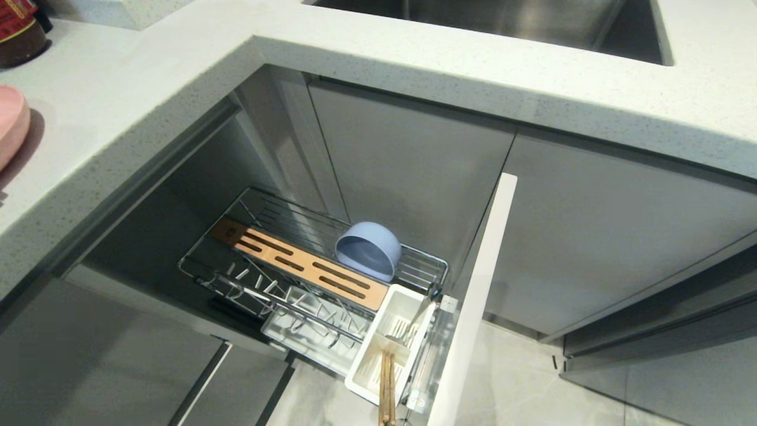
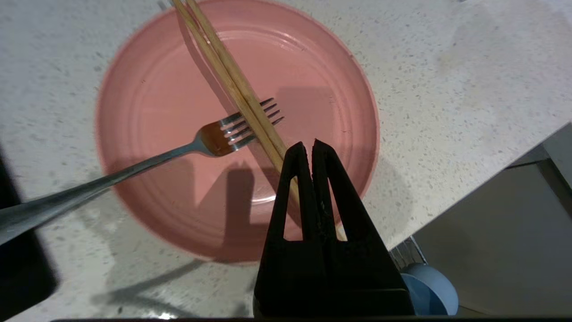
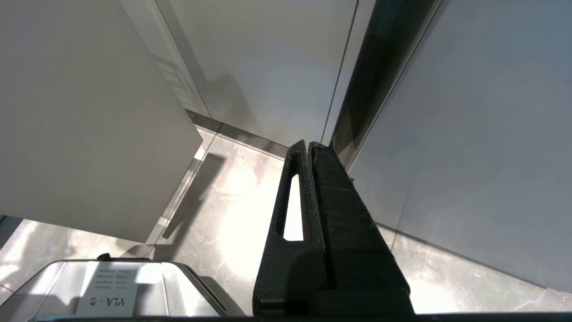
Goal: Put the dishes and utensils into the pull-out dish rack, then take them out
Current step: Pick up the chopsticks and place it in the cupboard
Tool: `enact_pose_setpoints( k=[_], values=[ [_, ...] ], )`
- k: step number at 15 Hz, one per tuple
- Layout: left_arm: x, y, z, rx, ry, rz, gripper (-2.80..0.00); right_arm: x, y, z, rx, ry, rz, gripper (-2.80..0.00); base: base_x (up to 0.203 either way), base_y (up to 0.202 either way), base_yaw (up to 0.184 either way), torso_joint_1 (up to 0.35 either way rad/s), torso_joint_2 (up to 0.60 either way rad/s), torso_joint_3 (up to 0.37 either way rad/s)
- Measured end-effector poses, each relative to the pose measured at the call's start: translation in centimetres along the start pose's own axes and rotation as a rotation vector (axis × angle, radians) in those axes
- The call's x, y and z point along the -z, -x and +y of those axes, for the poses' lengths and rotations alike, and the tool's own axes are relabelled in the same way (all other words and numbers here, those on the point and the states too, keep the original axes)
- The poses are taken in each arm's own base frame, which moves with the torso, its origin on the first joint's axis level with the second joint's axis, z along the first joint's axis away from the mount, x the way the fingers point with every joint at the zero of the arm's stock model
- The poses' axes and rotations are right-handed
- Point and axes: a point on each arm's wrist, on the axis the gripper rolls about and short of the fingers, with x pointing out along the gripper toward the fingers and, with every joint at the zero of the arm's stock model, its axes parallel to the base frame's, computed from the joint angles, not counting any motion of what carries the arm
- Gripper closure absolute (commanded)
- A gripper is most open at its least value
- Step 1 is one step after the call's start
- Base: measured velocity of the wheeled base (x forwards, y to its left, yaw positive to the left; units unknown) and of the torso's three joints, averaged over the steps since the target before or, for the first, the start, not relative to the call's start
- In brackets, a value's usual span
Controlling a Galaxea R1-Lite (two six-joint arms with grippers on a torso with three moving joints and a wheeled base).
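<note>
Seen from the left wrist, the pink plate (image 2: 156,134) sits on the speckled counter. A pair of wooden chopsticks (image 2: 232,76) lies across it, over the tines of a silver fork (image 2: 214,138). My left gripper (image 2: 308,145) hovers above the plate's near side, shut, and the chopsticks pass beneath its fingers. The head view catches only the plate's edge (image 1: 9,124). There the pull-out dish rack (image 1: 260,198) stands open, with the pale-blue bowl (image 1: 366,248) on its side. Chopsticks (image 1: 387,378) and a fork (image 1: 411,325) stand in its white cup (image 1: 378,361). My right gripper (image 3: 309,145) is shut, low by the cabinet fronts.
The rack's pale door front (image 1: 479,296) sticks out to the right of the basket. A steel sink (image 1: 502,18) is set into the counter (image 1: 414,65) behind, and a dark jar (image 1: 18,29) stands at the far left. Grey cabinet doors flank the rack.
</note>
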Motion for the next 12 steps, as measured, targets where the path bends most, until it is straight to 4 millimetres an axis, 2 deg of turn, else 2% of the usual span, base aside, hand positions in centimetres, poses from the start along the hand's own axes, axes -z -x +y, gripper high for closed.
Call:
enact_pose_setpoints(
  k=[3, 9, 10, 12],
  values=[
    [0.4, -1.3, -0.4, -0.013, 0.001, 0.064, 0.0, 0.0, 0.0, 0.0, 0.0, 0.0, 0.0, 0.0, 0.0, 0.0, 0.0, 0.0, 0.0, 0.0],
    [0.5, -1.8, -0.8, -0.027, 0.012, 0.117, 0.0, 0.0, 0.0, 0.0, 0.0, 0.0, 0.0, 0.0, 0.0, 0.0, 0.0, 0.0, 0.0, 0.0],
    [0.5, -1.8, -0.8, -0.036, 0.01, 0.121, -2.8, 0.0, 0.0, 0.0, 0.0, 0.0, 0.0, 0.0, 0.0, 0.0, 0.0, 0.0, 0.0, 0.0],
    [0.6, -1.8, -0.7, -0.055, 0.016, 0.131, -2.8, 0.0, 0.0, 0.0, 0.0, 0.0, 0.0, 0.0, 0.0, 0.0, 0.0, 0.0, 0.0, 0.0]
  ],
)
